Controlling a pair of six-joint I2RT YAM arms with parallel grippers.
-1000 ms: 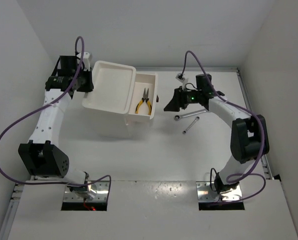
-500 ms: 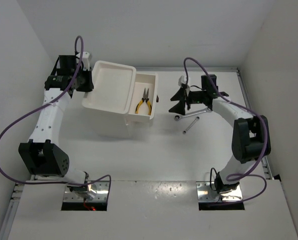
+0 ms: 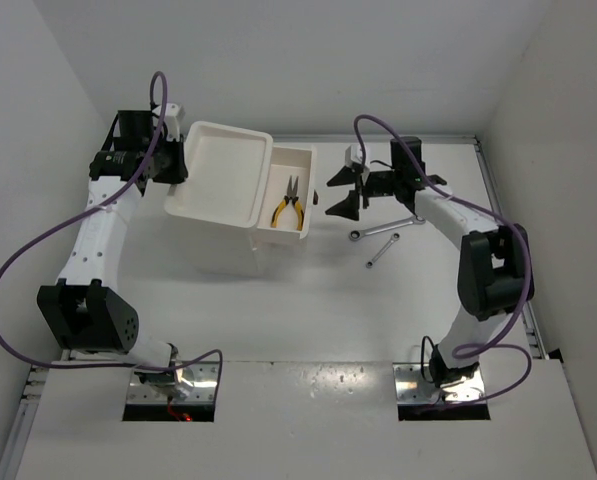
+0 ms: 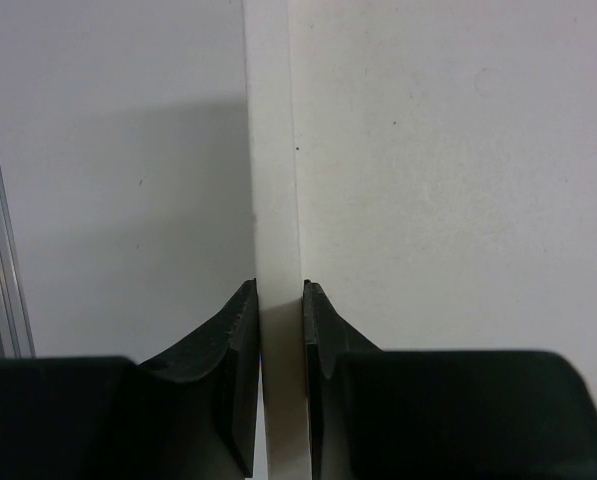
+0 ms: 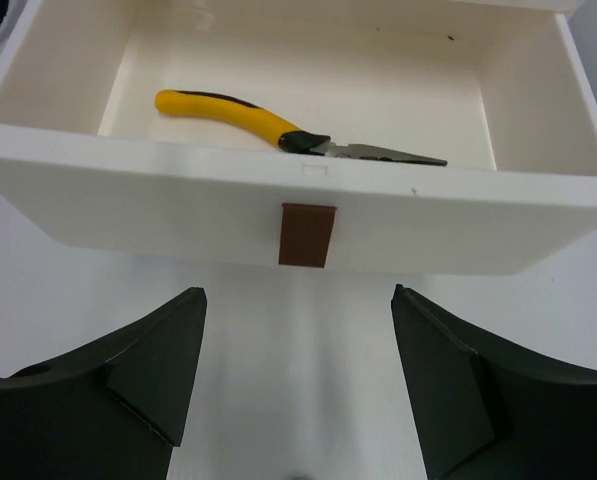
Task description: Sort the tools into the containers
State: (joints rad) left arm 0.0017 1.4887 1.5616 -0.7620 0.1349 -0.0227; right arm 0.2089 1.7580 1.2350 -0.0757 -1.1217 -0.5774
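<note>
The white box unit (image 3: 221, 168) stands at the back left with one drawer (image 3: 300, 158) pulled out to the right. Yellow-handled pliers (image 3: 288, 203) lie in the drawer and show in the right wrist view (image 5: 278, 128). My right gripper (image 3: 342, 196) is open and empty. It faces the drawer front, a short way off its red-brown handle (image 5: 307, 235). My left gripper (image 3: 176, 165) is shut on the left rim of the top tray (image 4: 274, 200). Two silver wrenches (image 3: 386, 226) (image 3: 382, 251) lie on the table under the right arm. The screwdrivers are out of view.
White walls close in the table on the left, back and right. The arm bases (image 3: 173, 375) (image 3: 443, 375) sit at the near edge. Purple cables loop beside each arm.
My right wrist has swung up and back over the wrenches, and the open gripper has turned to face the drawer front squarely. The left arm has not moved.
</note>
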